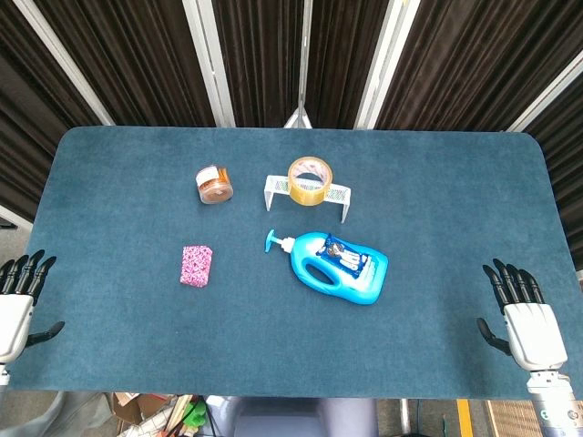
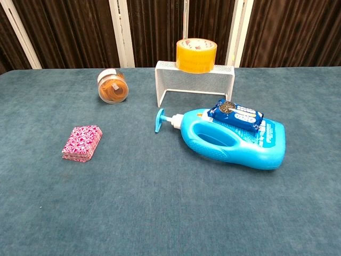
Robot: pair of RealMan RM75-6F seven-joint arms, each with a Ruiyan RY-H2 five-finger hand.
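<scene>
Blue felt tabletop (image 1: pixel 109 173): both robot hands — left robot hand (image 1: pixel 16 305), right robot hand (image 1: pixel 524 319) — hover spread, empty. Nearest, the detergent bottle (image 1: pixel 339 267) looks heavy, slick — grip its handle.

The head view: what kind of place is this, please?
Probably a robot test bench, not a home: a table covered in blue cloth, dark curtains behind it, and unrelated items laid out apart, such as a tape roll and a detergent bottle.
</scene>
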